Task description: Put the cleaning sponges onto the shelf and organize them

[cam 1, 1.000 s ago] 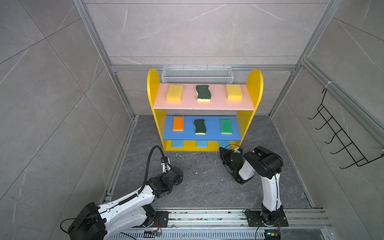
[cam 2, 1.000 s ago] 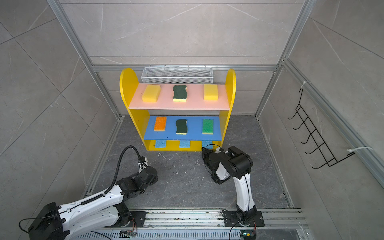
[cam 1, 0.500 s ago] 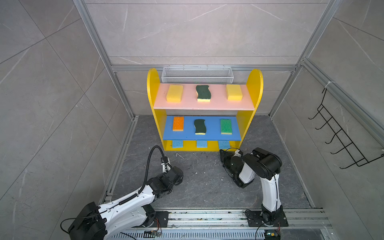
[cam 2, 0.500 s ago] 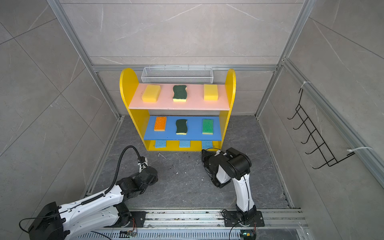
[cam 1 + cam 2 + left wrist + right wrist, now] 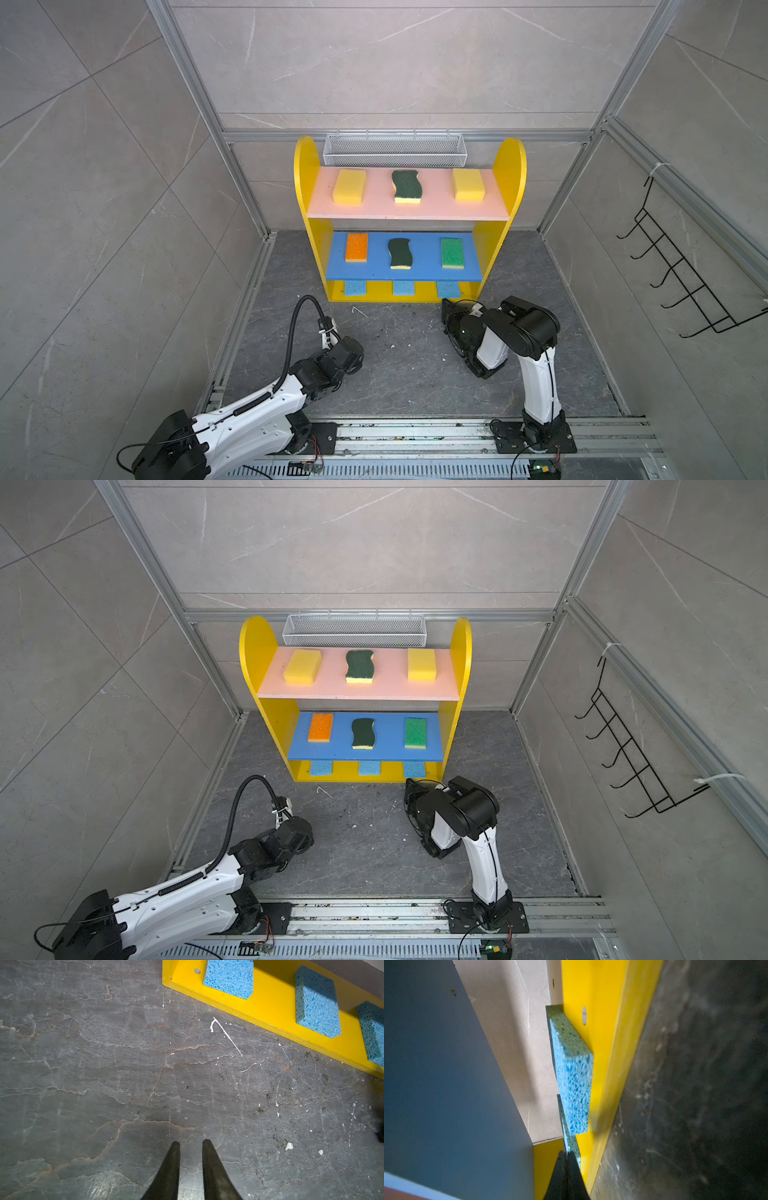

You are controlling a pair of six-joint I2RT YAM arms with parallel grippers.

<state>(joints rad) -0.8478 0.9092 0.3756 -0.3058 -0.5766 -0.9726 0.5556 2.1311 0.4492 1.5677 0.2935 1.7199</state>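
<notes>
The yellow shelf (image 5: 305,174) holds all the sponges I see. Two yellow blocks (image 5: 350,186) (image 5: 468,184) and a dark-green scourer (image 5: 407,185) lie on the pink board. On the blue board are the orange-topped sponge (image 5: 356,247), a second scourer (image 5: 400,253) and the bright-green-topped sponge (image 5: 451,252). Three light-blue sponges (image 5: 355,287) (image 5: 403,287) (image 5: 448,289) lie on the bottom board. My right gripper (image 5: 566,1153) is shut and empty, its tips next to the rightmost light-blue sponge (image 5: 572,1148). My left gripper (image 5: 190,1141) hovers over the floor, slightly open, holding nothing.
A white wire mesh basket (image 5: 394,149) hangs behind the shelf top. A black wire hook rack (image 5: 681,282) is on the right wall. Dark stone floor (image 5: 399,365) lies between the arms and the shelf. The right arm's elbow (image 5: 532,328) stands near the shelf's right foot.
My right gripper has drawn back a little from the shelf's bottom board. The left arm has shifted slightly back and to the left.
</notes>
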